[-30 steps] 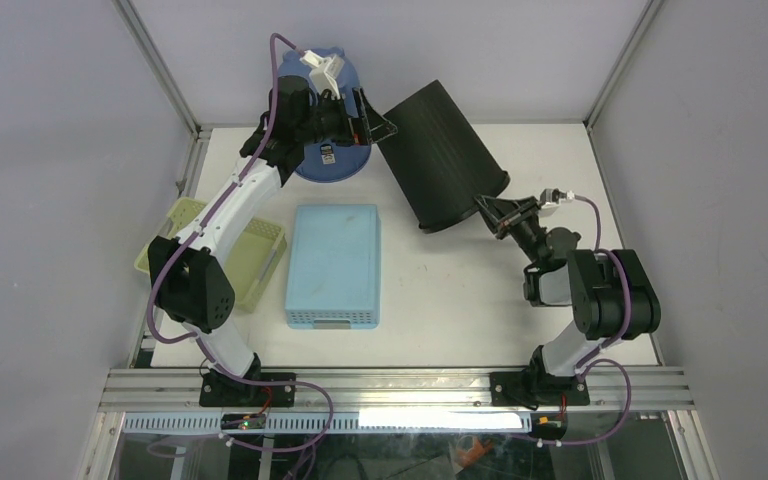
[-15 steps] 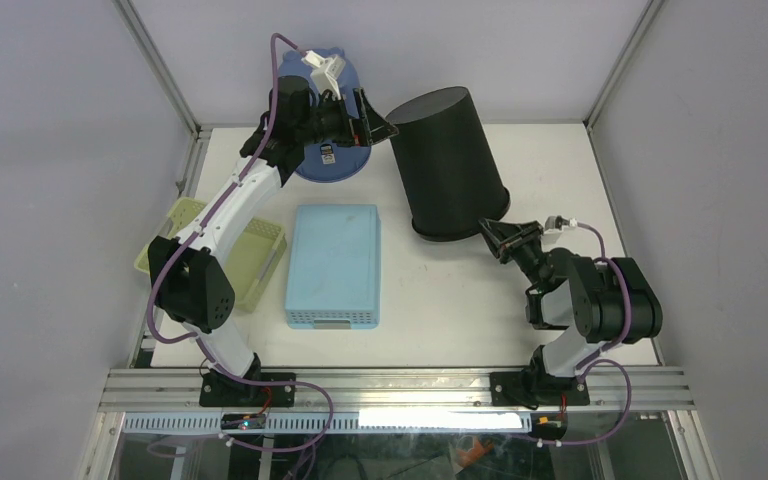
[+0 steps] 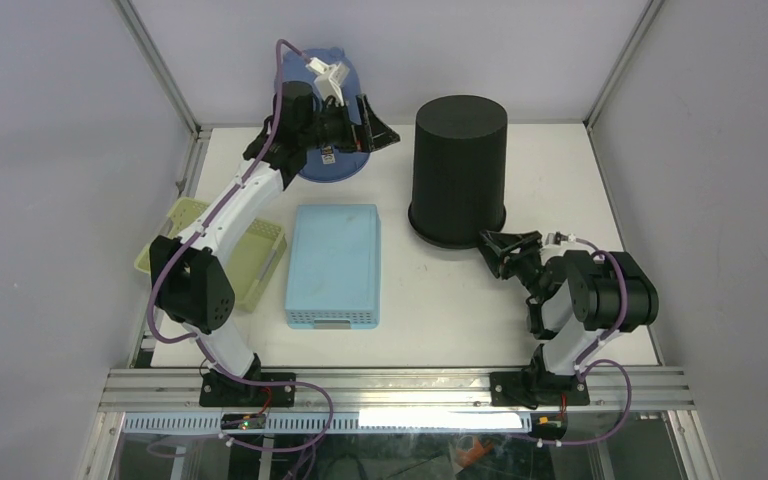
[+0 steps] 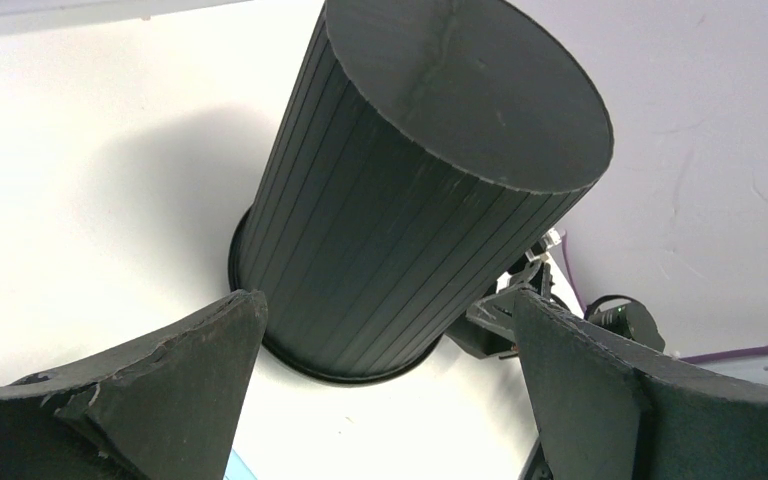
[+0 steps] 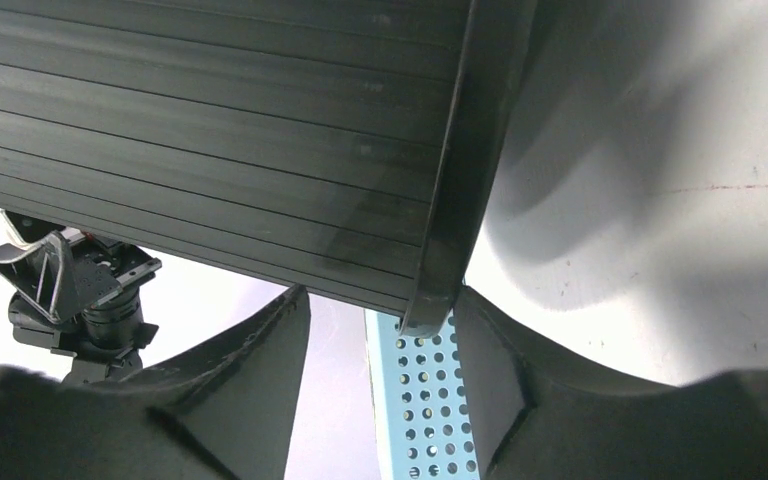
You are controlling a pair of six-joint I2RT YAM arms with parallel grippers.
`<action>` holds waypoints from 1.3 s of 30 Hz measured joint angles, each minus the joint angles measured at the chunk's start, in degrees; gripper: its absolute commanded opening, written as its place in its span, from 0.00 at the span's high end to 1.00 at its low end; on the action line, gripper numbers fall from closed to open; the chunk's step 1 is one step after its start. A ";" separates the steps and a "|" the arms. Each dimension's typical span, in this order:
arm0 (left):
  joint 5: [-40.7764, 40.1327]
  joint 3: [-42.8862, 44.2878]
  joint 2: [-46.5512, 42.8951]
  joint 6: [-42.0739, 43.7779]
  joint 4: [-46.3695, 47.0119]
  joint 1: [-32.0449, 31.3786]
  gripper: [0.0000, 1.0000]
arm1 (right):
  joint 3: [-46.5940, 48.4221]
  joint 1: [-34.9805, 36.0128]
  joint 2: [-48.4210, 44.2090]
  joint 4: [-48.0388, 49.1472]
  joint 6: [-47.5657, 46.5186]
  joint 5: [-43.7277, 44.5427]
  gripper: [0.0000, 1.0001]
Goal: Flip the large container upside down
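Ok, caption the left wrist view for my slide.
Black ribbed container standing upside down on the white table, framed by the open left gripper.

White worktop (image 3: 440, 300): light blue rectangular crate (image 3: 333, 262) lies left of centre, flat closed face up, long sides running from near edge to far edge, with rows of small holes along its near end wall. Pale green slotted basket (image 3: 260, 258) sits at the left edge, skewed to it, just beside the crate's left side but apart from it, open side up, partly hidden. Blue round tub (image 3: 345, 167) stands at the far edge toward the far left corner, well apart from the crate; mostly hidden, orientation not discernible.
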 measured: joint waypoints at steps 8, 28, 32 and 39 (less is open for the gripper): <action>-0.02 -2.82 0.00 -0.37 -0.50 -1.57 0.01 | -0.15 -1.05 -9.22 -9.22 -2.71 1.11 0.28; -1.88 -8.11 0.31 -0.87 -0.46 -5.42 0.01 | 22.29 -1.18 -45.51 -98.31 -30.42 22.08 0.11; -4.68 -11.34 0.31 -0.63 -2.34 -6.64 0.01 | 25.70 -1.18 -52.59 -108.67 -34.40 26.10 0.11; -6.84 -2.67 7.10 0.04 -3.04 -12.61 0.01 | 34.77 -1.18 -60.61 -120.43 -40.11 30.82 0.11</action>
